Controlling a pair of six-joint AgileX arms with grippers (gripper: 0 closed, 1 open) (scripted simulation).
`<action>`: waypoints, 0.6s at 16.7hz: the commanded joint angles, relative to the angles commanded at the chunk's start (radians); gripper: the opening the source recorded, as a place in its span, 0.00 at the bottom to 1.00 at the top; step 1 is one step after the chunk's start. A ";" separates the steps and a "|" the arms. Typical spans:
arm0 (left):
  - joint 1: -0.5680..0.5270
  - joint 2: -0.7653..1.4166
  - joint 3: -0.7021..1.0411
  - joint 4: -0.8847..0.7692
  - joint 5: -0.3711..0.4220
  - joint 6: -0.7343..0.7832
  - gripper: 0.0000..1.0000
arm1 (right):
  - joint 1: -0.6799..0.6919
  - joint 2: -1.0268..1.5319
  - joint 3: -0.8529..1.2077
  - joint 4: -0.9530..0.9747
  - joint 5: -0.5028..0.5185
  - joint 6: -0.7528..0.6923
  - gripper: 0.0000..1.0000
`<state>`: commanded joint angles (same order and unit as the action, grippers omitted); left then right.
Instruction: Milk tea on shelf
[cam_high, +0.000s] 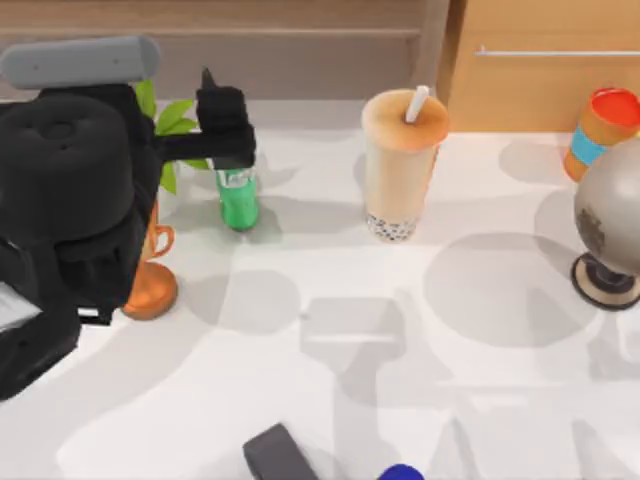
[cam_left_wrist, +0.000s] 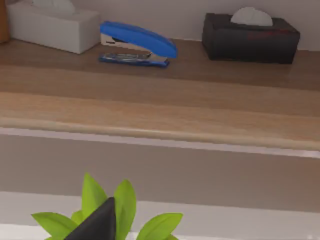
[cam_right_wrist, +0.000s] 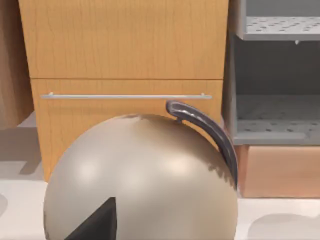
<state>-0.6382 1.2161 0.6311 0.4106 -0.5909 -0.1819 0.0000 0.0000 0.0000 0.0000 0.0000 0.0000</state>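
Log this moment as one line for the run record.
task: milk tea to shelf | milk tea: standing on table, not held | shelf: holds stapler, two tissue boxes | left hand: above green bottle | step: not yet grasped

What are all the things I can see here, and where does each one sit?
milk tea: one, beige with dark pearls, white straw, table middle back.
shelf: one, brown wood, along the back.
green bottle: one, left of the milk tea.
plant: one, green leaves, back left.
orange goblet: one, left side.
orange cup: one, blue band, back right.
globe: one, grey-beige, right edge.
cabinet: one, light wood, metal bar handle, back right.
stapler: one, blue, on the shelf.
tissue boxes: white, black, on the shelf.
left gripper: black, above the bottle.
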 joint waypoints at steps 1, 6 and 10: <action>-0.052 0.110 0.052 0.034 -0.048 -0.015 1.00 | 0.000 0.000 0.000 0.000 0.000 0.000 1.00; -0.279 0.586 0.276 0.179 -0.258 -0.079 1.00 | 0.000 0.000 0.000 0.000 0.000 0.000 1.00; -0.394 0.813 0.389 0.253 -0.364 -0.112 1.00 | 0.000 0.000 0.000 0.000 0.000 0.000 1.00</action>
<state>-1.0319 2.0292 1.0203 0.6639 -0.9553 -0.2940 0.0000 0.0000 0.0000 0.0000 0.0000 0.0000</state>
